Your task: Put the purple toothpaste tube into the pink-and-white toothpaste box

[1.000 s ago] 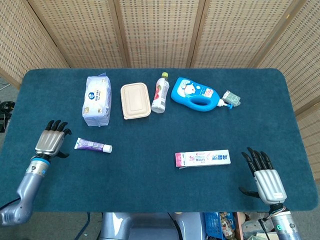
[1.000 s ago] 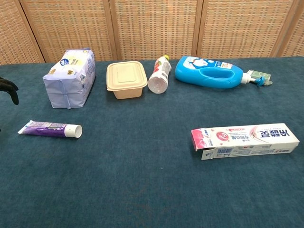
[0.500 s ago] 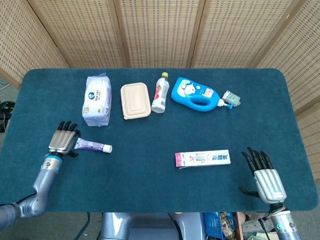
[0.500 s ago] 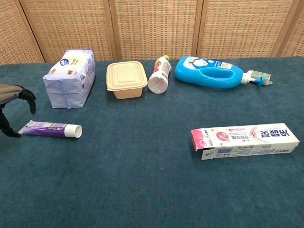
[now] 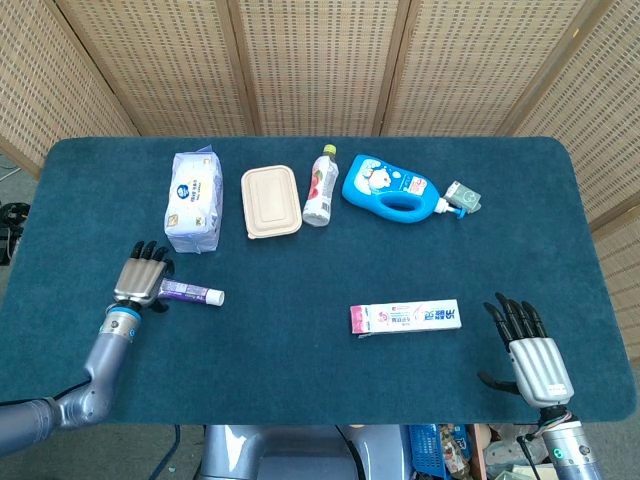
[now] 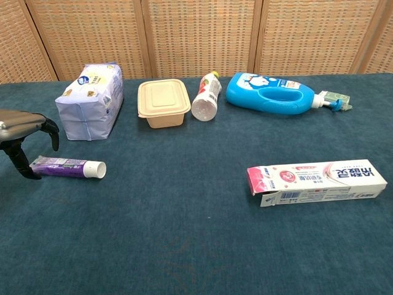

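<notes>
With fingers spread and nothing held, the left hand point(image 5: 140, 280) arches over the crimped end of the tube point(image 5: 190, 293) lying near-left, poised to grip it, while the box point(image 5: 405, 318) lies well right, open end facing the tube, beside the idle, open right hand point(image 5: 530, 355).

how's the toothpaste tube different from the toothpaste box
The tube is purple with a white cap; the box is pink and white. The tube is shorter and rounded, the box longer and squared. The left hand is over the tube's tail; the box lies untouched. Both lie flat on the table.
</notes>
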You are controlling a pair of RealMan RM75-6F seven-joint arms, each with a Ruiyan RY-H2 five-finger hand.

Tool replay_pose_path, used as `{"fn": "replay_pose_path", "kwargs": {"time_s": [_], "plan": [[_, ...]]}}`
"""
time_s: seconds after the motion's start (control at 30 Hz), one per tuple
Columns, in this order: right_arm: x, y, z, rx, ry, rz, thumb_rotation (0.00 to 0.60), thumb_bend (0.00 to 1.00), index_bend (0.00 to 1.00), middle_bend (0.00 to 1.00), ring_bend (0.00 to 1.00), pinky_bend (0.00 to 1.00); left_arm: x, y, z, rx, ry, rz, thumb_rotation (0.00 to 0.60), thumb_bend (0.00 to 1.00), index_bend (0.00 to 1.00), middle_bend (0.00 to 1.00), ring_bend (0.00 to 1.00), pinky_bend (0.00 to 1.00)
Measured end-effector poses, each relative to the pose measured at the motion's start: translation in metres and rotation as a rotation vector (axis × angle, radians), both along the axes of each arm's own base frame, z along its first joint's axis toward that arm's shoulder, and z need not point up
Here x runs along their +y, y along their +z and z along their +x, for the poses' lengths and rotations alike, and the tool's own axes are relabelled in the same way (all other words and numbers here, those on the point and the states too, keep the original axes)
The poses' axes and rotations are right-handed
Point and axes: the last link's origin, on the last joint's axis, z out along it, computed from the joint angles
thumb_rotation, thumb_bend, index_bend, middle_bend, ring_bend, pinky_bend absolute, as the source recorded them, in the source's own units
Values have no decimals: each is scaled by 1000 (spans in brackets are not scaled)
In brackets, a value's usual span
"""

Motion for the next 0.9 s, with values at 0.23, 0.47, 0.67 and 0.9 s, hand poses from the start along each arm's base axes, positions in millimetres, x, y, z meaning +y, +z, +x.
{"fn": "replay_pose_path", "kwargs": {"time_s": [0.23,0.47,0.67,0.9], "plan": [[0,0,0,-2,6,-6,600,0,58,0,0,0,2,-4,2,22,-15,2,600,151,388,166,0,0],[1,0,1,-5,9,-6,600,0,58,0,0,0,3,-12,5,29,-16,-11,600,157,401,167,0,0],[1,1,1,-9,11,-10,600,0,60,0,0,0,4,-16,4,38,-10,-12,600,173,420,177,0,0],[1,0,2,-10,17,-12,600,0,64,0,0,0,4,-18,7,37,-31,10,600,260,513,305,16,0]]}}
